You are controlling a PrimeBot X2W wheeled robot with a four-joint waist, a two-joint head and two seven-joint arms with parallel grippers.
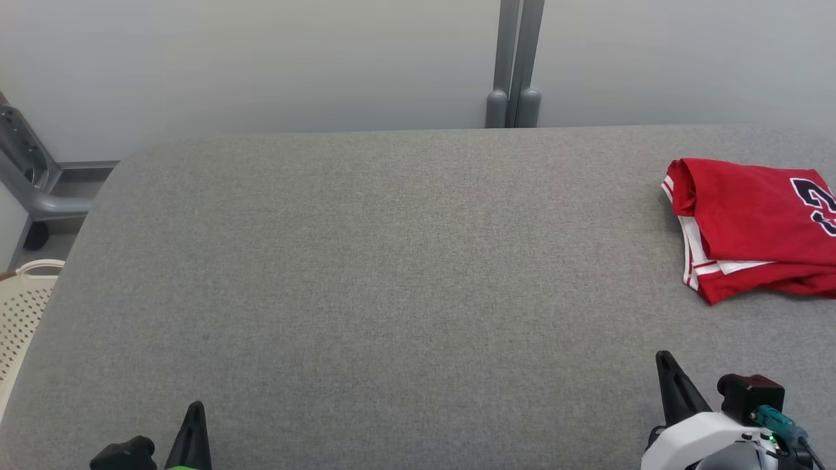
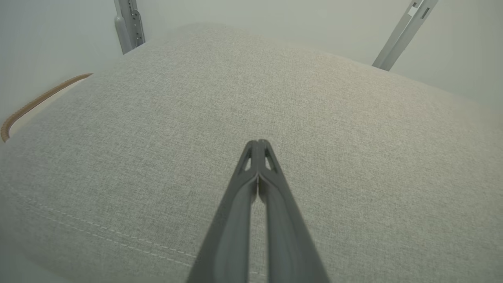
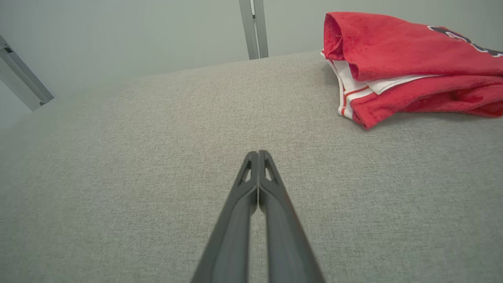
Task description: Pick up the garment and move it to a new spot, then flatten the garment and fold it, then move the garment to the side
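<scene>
Red garment (image 1: 751, 228) lies folded on the grey desk (image 1: 392, 261) ahead and to the right of our right pincer (image 1: 666, 365), its long side running crosswise, well apart from our left pincer (image 1: 194, 418), and we see both pincers pressed together, empty, so the right arm's nearer.

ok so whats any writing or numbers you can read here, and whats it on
Dark number with a white outline, on the red shirt: cut off at the picture's edge; the part showing looks like "3", but that is not certain.
The same number in the right wrist view: only a sliver shows, not readable.
No other words, labels or signs can be read.
</scene>
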